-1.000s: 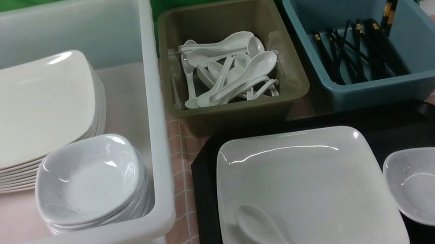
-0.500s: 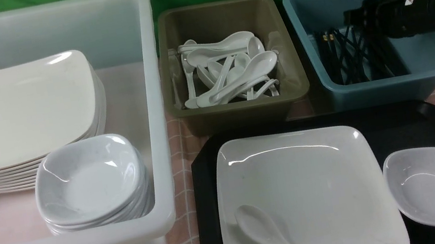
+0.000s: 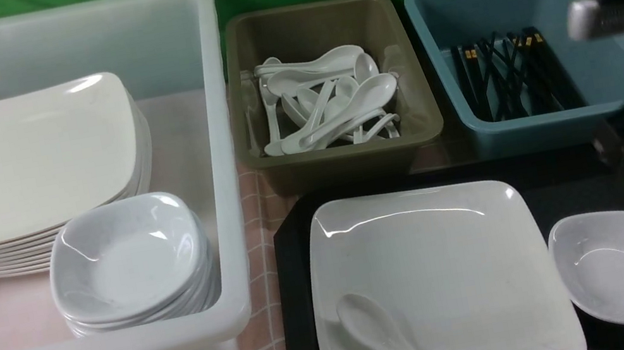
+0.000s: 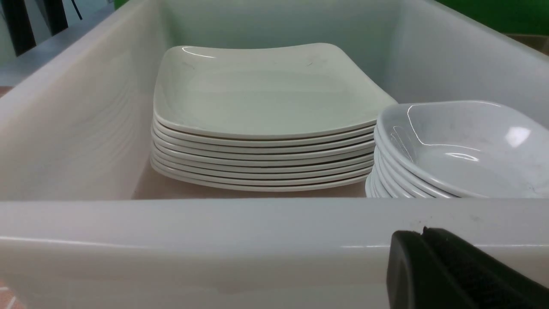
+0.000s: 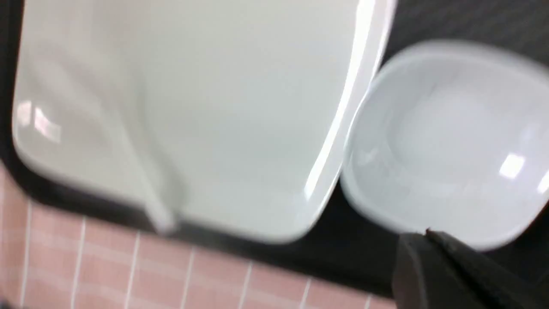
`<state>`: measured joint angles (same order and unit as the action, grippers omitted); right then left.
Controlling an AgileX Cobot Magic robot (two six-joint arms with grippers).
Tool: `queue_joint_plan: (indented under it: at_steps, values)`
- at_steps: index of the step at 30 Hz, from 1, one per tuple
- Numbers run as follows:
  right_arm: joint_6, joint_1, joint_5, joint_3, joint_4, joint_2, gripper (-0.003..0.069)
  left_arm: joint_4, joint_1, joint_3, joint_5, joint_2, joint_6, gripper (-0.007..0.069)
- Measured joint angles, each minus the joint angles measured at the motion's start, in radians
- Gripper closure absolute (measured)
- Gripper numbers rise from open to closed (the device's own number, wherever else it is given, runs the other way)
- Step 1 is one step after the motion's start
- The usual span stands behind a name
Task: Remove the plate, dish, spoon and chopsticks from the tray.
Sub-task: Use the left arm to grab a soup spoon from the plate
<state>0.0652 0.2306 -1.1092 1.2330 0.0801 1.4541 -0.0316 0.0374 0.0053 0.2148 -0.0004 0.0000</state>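
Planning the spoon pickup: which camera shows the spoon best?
The front view: the spoon lies sharp on the plate, only its handle tip cropped. The right wrist view shows it badly blurred; the left wrist view doesn't show it.

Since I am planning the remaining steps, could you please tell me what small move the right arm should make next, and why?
Probably open the right pincer and lower it onto the rim of the dish. That pincer hangs shut and empty close to the dish, the chopsticks already lie in the blue tub, and the dish, plate and spoon sit on the tray.
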Motion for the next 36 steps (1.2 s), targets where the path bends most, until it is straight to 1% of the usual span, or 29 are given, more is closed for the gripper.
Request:
queue_joint_plan:
  at_steps: [1,4,5,7,11,12,14,19,23,24,25,26,27,28,29,30,31,32,33,36]
  values:
    - [0.0,0.006,0.0,-0.019,0.0,-0.008,0.0629,0.0,0.0,0.0,0.0,0.0,0.0,0.062]
    - [0.001,0.048,-0.007,-0.182,0.001,-0.173,0.0629,0.0,0.0,0.0,0.0,0.0,0.0,0.062]
    - [0.001,0.05,-0.008,-0.19,0.002,-0.183,0.0629,0.0,0.0,0.0,0.0,0.0,0.0,0.062]
    - [-0.003,0.063,-0.011,-0.292,0.003,-0.314,0.0629,0.0,0.0,0.0,0.0,0.0,0.0,0.062]
    - [-0.01,0.063,-0.004,-0.401,0.002,-0.522,0.0626,0.0,0.0,0.0,0.0,0.0,0.0,0.062]
    - [-0.01,0.063,-0.002,-0.405,0.002,-0.532,0.0626,0.0,0.0,0.0,0.0,0.0,0.0,0.062]
    - [-0.013,0.063,0.028,-0.454,0.002,-0.671,0.0624,0.0,0.0,0.0,0.0,0.0,0.0,0.062]
    - [-0.03,0.063,0.106,-0.508,0.002,-0.906,0.0616,0.0,0.0,0.0,0.0,0.0,0.0,0.062]
    - [-0.031,0.063,0.166,-0.518,0.002,-1.043,0.0603,0.007,0.0,0.0,-0.003,0.0,-0.008,0.062]
    - [-0.031,0.063,0.166,-0.518,0.002,-1.044,0.0603,0.006,0.0,0.0,-0.004,0.0,-0.012,0.062]
    - [-0.031,0.063,0.18,-0.522,0.002,-1.078,0.0599,-0.039,0.0,0.001,-0.017,0.0,-0.053,0.062]
    - [-0.031,0.063,0.183,-0.523,0.002,-1.092,0.0595,-0.138,0.0,0.001,-0.031,0.0,-0.123,0.062]
    - [-0.031,0.063,0.184,-0.523,0.002,-1.097,0.0594,-0.159,0.0,0.001,-0.033,0.0,-0.123,0.062]
    - [-0.031,0.063,0.187,-0.523,0.002,-1.106,0.0589,-0.375,0.0,0.001,-0.038,0.0,-0.256,0.062]
    - [-0.031,0.063,0.188,-0.523,0.002,-1.107,0.0589,-0.4,0.0,0.001,-0.038,0.0,-0.271,0.062]
    - [-0.031,0.063,0.188,-0.523,0.002,-1.107,0.0585,-0.494,0.0,0.001,-0.039,0.0,-0.336,0.062]
    - [-0.031,0.063,0.19,-0.523,0.002,-1.107,0.058,-0.631,0.0,0.001,-0.04,0.0,-0.4,0.062]
    - [-0.031,0.063,0.19,-0.523,0.002,-1.107,0.0578,-0.701,0.0,0.001,-0.044,0.0,-0.426,0.062]
    - [-0.031,0.063,0.191,-0.523,0.002,-1.107,0.0574,-0.756,0.0,0.001,-0.053,0.0,-0.442,0.062]
    - [-0.031,0.063,0.191,-0.523,0.002,-1.107,0.0566,-0.801,0.0,0.001,-0.07,0.0,-0.458,0.062]
